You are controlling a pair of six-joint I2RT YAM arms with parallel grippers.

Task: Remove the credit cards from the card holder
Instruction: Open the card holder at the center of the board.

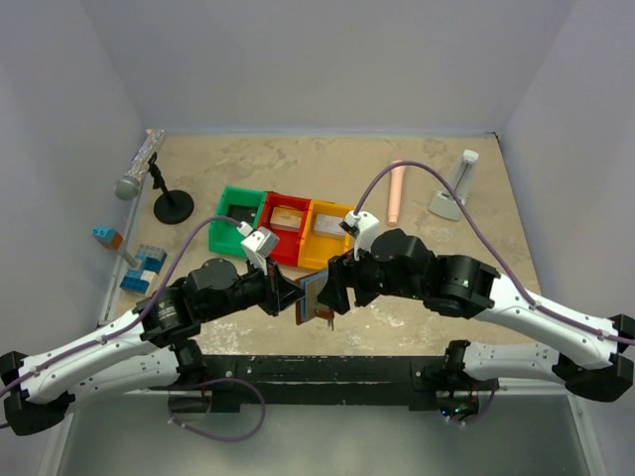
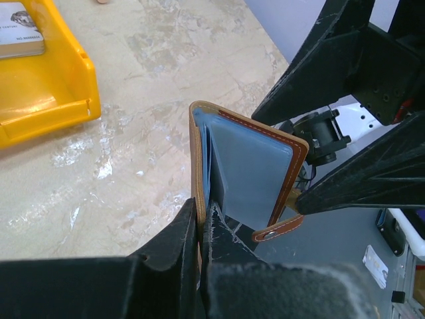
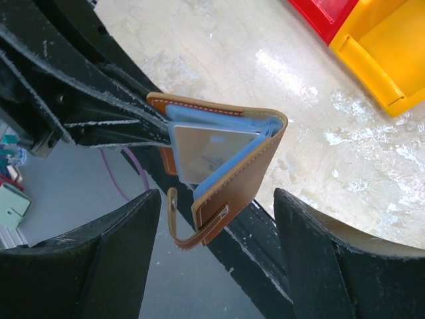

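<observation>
The brown card holder [image 1: 316, 296] is held up above the table's near edge, half open, pale blue inside. My left gripper [image 2: 201, 232] is shut on one brown flap of the card holder [image 2: 246, 169]. In the right wrist view the card holder [image 3: 246, 169] shows a pale card [image 3: 209, 153] in its blue pocket and a hanging snap strap [image 3: 192, 232]. My right gripper [image 3: 216, 246] is open, its fingers wide on either side of the holder, not touching it.
Green [image 1: 241, 218], red [image 1: 287, 226] and yellow [image 1: 329, 234] bins stand in a row behind the grippers, each with a card inside. A microphone on a stand [image 1: 149, 178], blue blocks [image 1: 142, 266], a pink cylinder [image 1: 397, 190] and a white stand [image 1: 456, 188] are farther off.
</observation>
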